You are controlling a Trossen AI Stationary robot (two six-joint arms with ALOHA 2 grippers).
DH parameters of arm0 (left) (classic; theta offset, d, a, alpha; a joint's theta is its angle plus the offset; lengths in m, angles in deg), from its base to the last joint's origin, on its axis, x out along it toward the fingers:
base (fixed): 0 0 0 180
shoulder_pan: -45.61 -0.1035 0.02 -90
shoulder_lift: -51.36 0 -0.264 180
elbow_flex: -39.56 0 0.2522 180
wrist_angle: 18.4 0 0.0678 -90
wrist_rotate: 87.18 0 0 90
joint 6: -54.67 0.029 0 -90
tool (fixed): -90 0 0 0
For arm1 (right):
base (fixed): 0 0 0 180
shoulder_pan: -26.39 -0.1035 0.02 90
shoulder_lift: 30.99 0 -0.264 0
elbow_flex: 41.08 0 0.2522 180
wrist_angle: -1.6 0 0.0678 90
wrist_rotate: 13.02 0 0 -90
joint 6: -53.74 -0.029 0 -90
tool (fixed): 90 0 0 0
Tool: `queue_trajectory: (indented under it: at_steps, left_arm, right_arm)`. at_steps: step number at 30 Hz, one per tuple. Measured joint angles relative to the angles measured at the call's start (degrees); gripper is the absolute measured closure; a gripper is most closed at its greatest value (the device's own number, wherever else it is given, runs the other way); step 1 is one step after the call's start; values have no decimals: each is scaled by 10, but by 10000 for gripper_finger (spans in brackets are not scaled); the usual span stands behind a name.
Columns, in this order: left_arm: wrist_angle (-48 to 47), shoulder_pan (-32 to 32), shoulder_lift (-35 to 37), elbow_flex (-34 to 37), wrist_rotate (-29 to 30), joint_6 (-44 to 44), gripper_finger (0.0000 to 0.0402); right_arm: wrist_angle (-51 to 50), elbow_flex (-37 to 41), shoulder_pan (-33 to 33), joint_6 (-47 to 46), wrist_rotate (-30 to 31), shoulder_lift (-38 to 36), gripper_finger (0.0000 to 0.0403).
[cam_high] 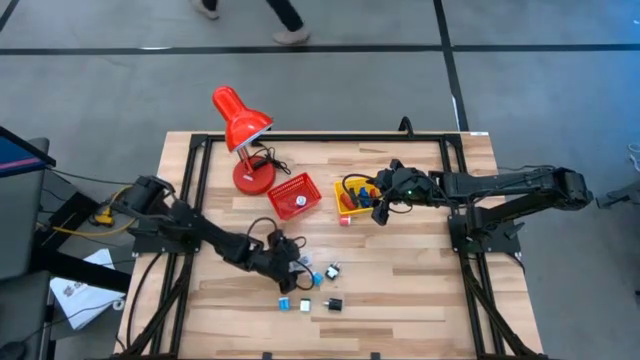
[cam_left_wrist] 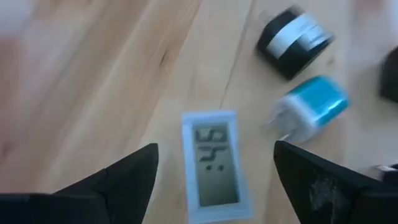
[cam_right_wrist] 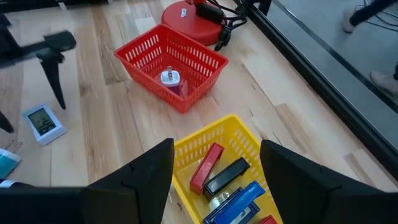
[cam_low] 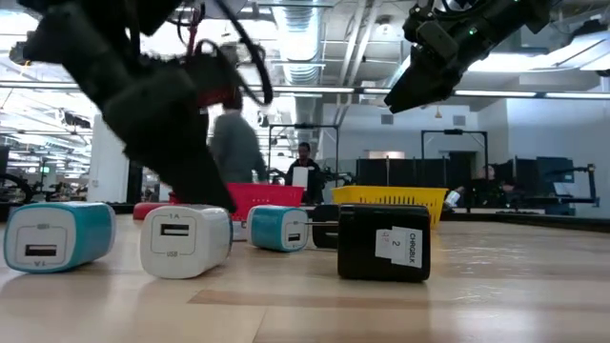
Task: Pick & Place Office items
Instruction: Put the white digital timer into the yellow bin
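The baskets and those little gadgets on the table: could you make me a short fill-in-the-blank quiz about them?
1. The white plug-in charger lies inside the ____ basket.
2. The right gripper hovers over the ____ basket.
3. Between the left gripper's open fingers lies a small white digital ____.
4. The red desk lamp stands beside the ____ basket.

Missing words: red; yellow; clock; red

Readable print — what I can make out from here

Black charger block point(cam_low: 383, 243): white label, "2" legible; white charger point(cam_low: 184, 240) — "USB" under its port.
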Motion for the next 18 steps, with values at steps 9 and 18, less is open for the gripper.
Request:
queue_trajectory:
  at_steps: [9,18]
  left_arm:
    - [-7,8,-51,-3,1,-16,110]
    - [-16,7,-45,-2,1,-19,188]
  right_arm:
    - [0,0,0,0,0,0,171]
    - [0,0,0,0,0,0,171]
